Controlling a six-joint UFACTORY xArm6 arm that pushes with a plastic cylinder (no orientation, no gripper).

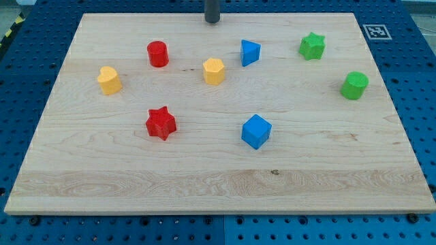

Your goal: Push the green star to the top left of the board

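Observation:
The green star (pixel 312 45) sits near the view's top right of the wooden board (pixel 218 184). My tip (pixel 212 20) is at the top middle of the board, well to the left of the green star and apart from every block. The blue triangle-like block (pixel 249 52) lies between my tip and the green star, below and right of the tip.
A green cylinder (pixel 354 86) is at the right. A red cylinder (pixel 158 54), a yellow block (pixel 109 79) and a yellow hexagon (pixel 214 71) are at the upper left and middle. A red star (pixel 161 123) and a blue cube (pixel 256 131) sit lower.

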